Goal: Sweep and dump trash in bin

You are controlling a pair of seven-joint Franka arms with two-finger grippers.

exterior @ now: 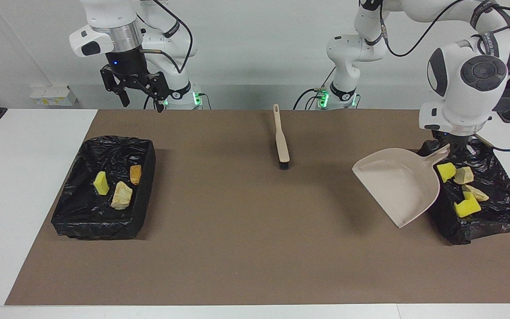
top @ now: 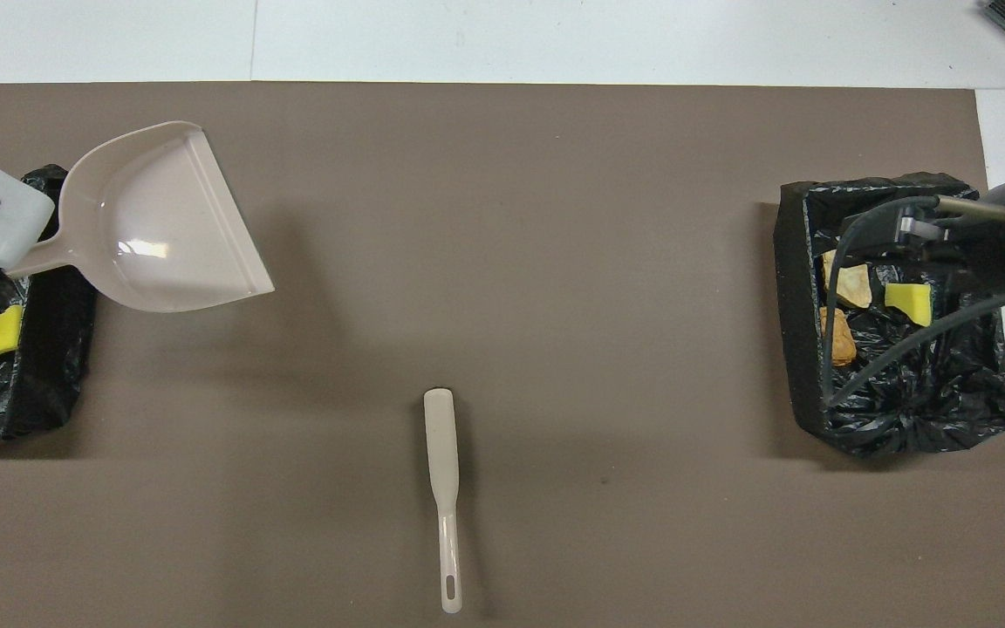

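My left gripper (exterior: 452,142) is shut on the handle of the beige dustpan (exterior: 396,181), which hangs tilted and empty beside the black-lined bin (exterior: 503,212) at the left arm's end. That bin holds several pieces of trash: yellow sponge wedges (exterior: 467,206) and beige lumps (exterior: 463,175). The bin (exterior: 104,230) at the right arm's end holds a yellow wedge (exterior: 101,183), a beige lump (exterior: 121,196) and an orange-brown piece (exterior: 135,174). My right gripper (exterior: 142,99) is open and empty, high over that bin. In the overhead view the dustpan (top: 162,227) shows empty.
The beige brush (exterior: 281,141) lies on the brown mat (exterior: 237,243) mid-table, near the robots, handle toward them; it also shows in the overhead view (top: 443,488). White table borders the mat.
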